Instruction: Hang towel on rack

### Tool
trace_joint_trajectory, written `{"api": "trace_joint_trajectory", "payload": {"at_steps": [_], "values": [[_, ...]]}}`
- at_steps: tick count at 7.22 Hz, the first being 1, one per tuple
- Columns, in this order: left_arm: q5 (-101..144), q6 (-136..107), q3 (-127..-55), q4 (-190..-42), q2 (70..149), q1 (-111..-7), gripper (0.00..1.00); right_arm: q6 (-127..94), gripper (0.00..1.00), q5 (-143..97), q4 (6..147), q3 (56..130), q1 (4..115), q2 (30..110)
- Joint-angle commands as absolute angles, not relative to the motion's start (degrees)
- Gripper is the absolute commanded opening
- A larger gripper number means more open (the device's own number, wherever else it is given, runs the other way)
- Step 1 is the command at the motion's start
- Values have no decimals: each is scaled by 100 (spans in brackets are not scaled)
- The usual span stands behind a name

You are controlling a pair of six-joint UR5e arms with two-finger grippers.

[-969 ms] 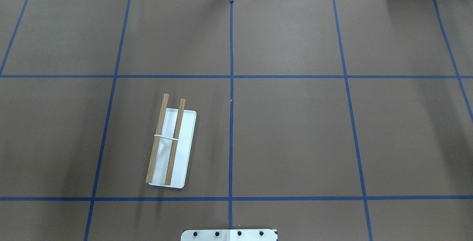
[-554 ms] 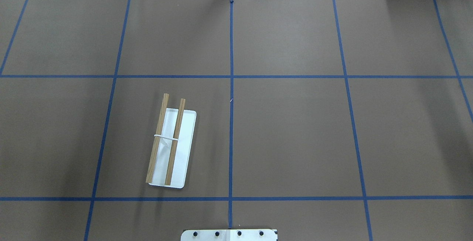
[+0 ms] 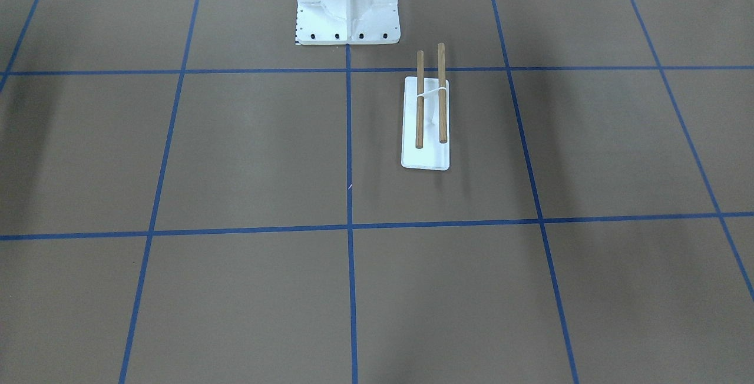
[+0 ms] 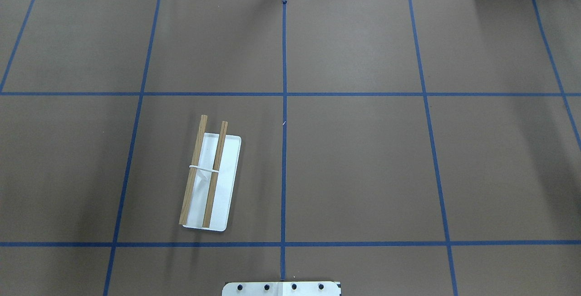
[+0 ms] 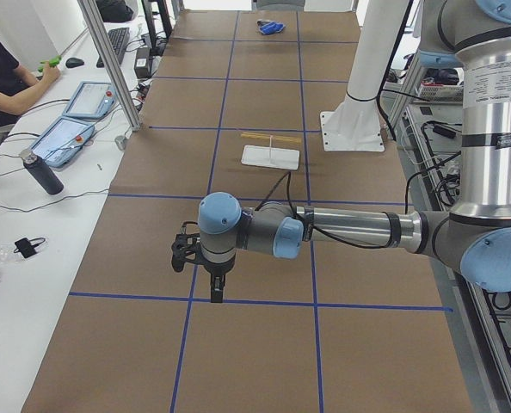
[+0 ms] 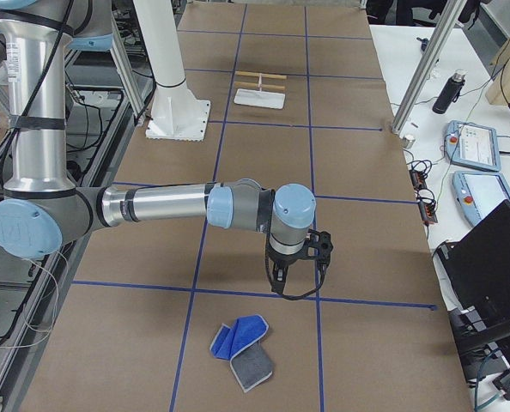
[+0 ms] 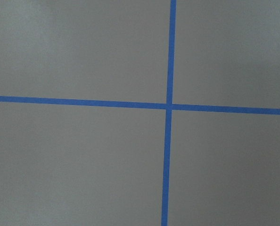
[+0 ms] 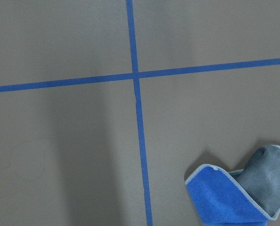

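Observation:
The rack [image 4: 228,173], a white base with two brown wooden rods, stands on the left half of the table, and also shows in the front view [image 3: 425,157]. The towel [image 6: 242,343], blue with a grey underside, lies crumpled and folded at the table's right end. It shows in the right wrist view [image 8: 225,200] at the lower right. My right gripper [image 6: 298,287] hangs over a tape crossing, short of the towel. My left gripper [image 5: 214,288] hangs over a tape crossing at the left end, far from the rack. I cannot tell whether either is open or shut.
The white robot pedestal [image 3: 347,1] stands at the near middle edge, close to the rack. A side bench holds tablets [image 5: 66,138] and a bottle [image 5: 42,172], and a person [image 5: 2,77] sits there. An aluminium post [image 6: 422,69] stands at the far edge.

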State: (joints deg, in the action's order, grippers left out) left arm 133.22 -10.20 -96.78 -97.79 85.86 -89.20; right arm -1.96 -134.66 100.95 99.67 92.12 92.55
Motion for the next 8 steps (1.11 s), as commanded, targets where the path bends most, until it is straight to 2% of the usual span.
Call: {"api": "trace_joint_trajectory", "payload": {"at_steps": [1,2,3,5,6,8], "values": [[13333,-1011,-9677,-9800,8639,-8912,98,-141,100,-13465,10072,9897,9211,9290],[13281,-1019,-9529,-9939,8648,-8903,98,-123,100,-13482,10072,9792,9211,9360],[13280,-1046,-9319,-10210,8640,-8903,98,190,100,-13448,9559,9286,9211,9395],[13280,-1055,-9124,-10370,8666,-8903,98,387,100,-13438,7821,7672,9211,9177],[13280,-1063,-9123,-10423,8666,-8903,98,404,100,-13421,7466,7072,9211,8932],[13289,-1072,-9149,-10433,8666,-8903,98,317,100,-12731,7471,6891,9202,8833]]}}
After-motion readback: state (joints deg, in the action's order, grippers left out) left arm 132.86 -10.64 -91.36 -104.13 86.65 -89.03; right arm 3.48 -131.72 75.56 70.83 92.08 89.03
